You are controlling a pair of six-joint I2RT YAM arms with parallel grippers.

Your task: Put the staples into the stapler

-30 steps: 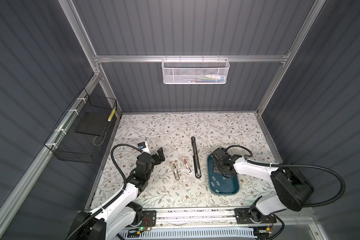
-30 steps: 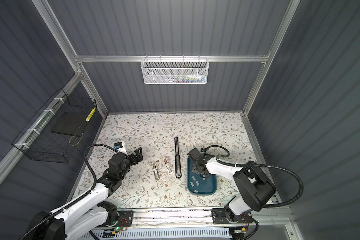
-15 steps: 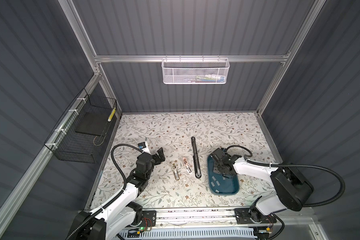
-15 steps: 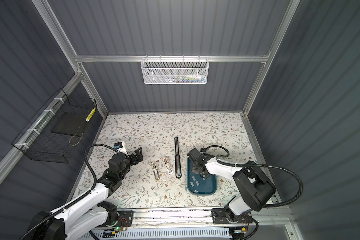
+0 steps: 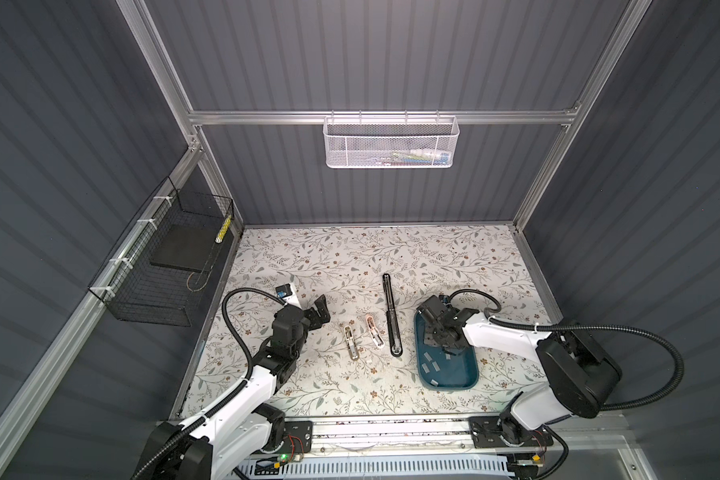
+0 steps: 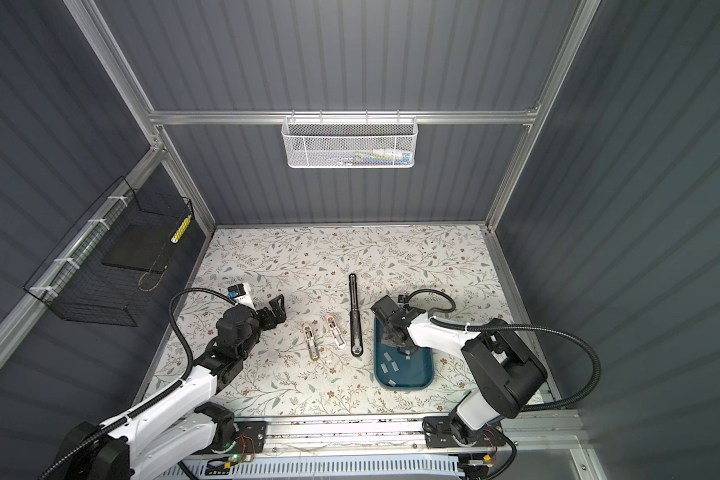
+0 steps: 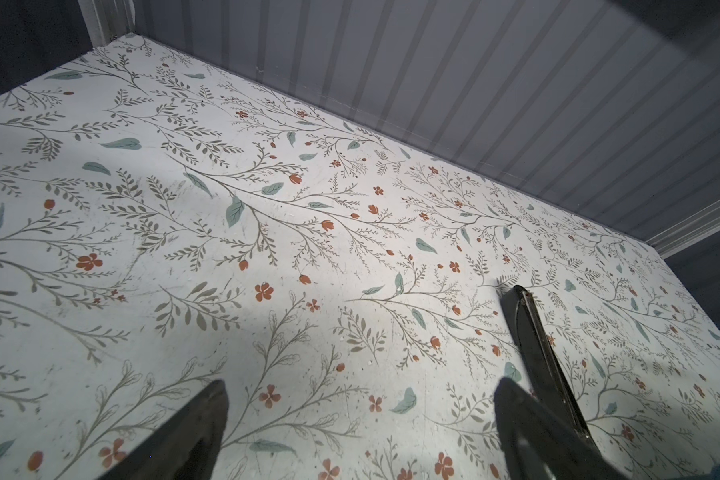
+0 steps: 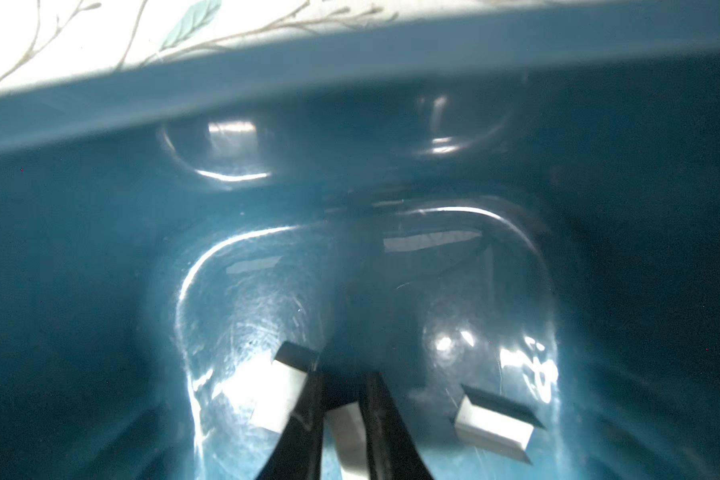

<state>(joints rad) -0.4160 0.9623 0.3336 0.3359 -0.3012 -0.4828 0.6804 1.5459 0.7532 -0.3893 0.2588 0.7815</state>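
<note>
Staples (image 8: 491,432): flat pale-grey strips | right claw (image 8: 344,399) pinches one | left claw (image 7: 362,388) wide

Left arm (image 5: 246,386) stretches from near left with left gripper (image 5: 322,311) spread wide; right arm (image 5: 499,338) reaches left, right gripper (image 8: 341,386) angled down, pinching a staple strip (image 8: 348,432).

Surface: floral-patterned tabletop (image 5: 329,257)
Middle: long black stapler (image 5: 391,316), opened flat
Left of it: pinkish small stapler (image 5: 373,331), tan small stapler (image 5: 351,336), side by side
Right of it: teal tray (image 5: 458,370)
</note>
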